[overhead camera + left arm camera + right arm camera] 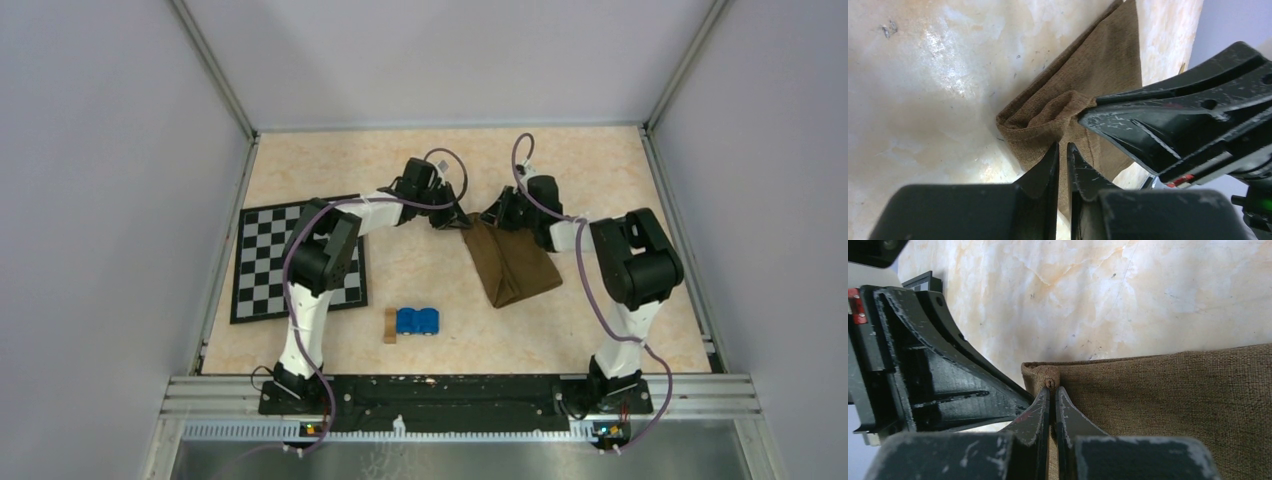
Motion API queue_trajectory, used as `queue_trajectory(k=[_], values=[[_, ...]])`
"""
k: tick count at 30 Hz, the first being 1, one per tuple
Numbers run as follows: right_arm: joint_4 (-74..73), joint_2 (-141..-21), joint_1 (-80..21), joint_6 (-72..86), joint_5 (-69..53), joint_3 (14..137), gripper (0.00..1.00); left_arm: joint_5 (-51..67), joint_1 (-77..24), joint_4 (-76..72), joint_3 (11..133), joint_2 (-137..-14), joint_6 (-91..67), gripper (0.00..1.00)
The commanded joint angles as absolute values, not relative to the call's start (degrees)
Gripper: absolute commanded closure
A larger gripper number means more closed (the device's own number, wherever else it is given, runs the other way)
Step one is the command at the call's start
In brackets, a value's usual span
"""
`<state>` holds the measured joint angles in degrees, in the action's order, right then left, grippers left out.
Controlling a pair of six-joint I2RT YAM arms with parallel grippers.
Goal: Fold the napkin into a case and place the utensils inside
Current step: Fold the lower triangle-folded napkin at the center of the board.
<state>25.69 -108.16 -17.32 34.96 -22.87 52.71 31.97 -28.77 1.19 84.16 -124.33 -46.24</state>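
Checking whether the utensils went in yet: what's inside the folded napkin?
Nothing visible: the napkin lies fairly flat, and only cloth layers show at the corner that the right gripper pinches. Deeper between the layers is covered, so I cannot tell.

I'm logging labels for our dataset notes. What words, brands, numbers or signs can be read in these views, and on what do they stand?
No readable text in any view.
Red patch, left wrist view: too small to read.
Red strip, at the edge of the right wrist view: cut off and blurred, unreadable.
Checkered mat, blue object, napkin: no lettering visible.
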Motion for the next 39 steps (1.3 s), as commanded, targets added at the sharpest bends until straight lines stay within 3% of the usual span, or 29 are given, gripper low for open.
queue_trajectory(k=[1, 8, 9, 11, 13, 17, 22, 28, 31, 35, 39], values=[[27.0, -108.9, -16.6, 34.0, -23.9, 55.7, 1.0, 32.3, -29.0, -2.5, 86.4, -125.5, -46.8, 0.86], [22.6, -110.4, -16.5, 33.0, -24.0, 59.1, 1.0, 29.9, -28.9, -1.8, 88.2, -129.1, -47.7, 0.88], [18.9, -110.0, -16.5, 32.5, -23.5, 60.6, 0.94, 29.1, -28.8, -1.1, 88.4, -129.4, -47.8, 0.91], [10.8, -107.3, -16.5, 31.4, -21.6, 62.8, 0.71, 27.8, -28.9, -0.4, 88.2, -129.8, -47.9, 0.92], [-0.3, -103.4, -16.6, 29.2, -20.3, 64.3, 0.53, 26.8, -28.9, 1.5, 88.0, -130.0, -47.8, 0.94], [-11.0, -92.4, -19.4, 23.4, -16.9, 60.2, 0.4, 26.8, -29.0, 1.2, 86.6, -130.0, -48.3, 0.95], [-11.0, -83.9, -24.8, 22.7, -24.3, 53.1, 0.39, 26.9, -29.2, 0.4, 85.0, -129.8, -49.1, 0.96], [-2.3, -88.3, -25.0, 25.2, -31.2, 48.1, 0.46, 26.6, -29.1, 1.7, 85.4, -129.7, -48.2, 0.96], [-5.1, -88.6, -25.0, 24.5, -28.2, 48.5, 0.46, 26.5, -29.2, 1.8, 85.2, -129.4, -48.0, 0.96], [-9.9, -83.4, -23.9, 24.6, -20.9, 46.1, 0.35, 27.4, -29.2, 1.5, 85.5, -129.6, -47.7, 0.96], [-14.2, -80.2, -19.0, 24.1, -23.1, 43.8, 0.29, 27.9, -29.2, 1.4, 85.7, -129.8, -47.4, 0.96]])
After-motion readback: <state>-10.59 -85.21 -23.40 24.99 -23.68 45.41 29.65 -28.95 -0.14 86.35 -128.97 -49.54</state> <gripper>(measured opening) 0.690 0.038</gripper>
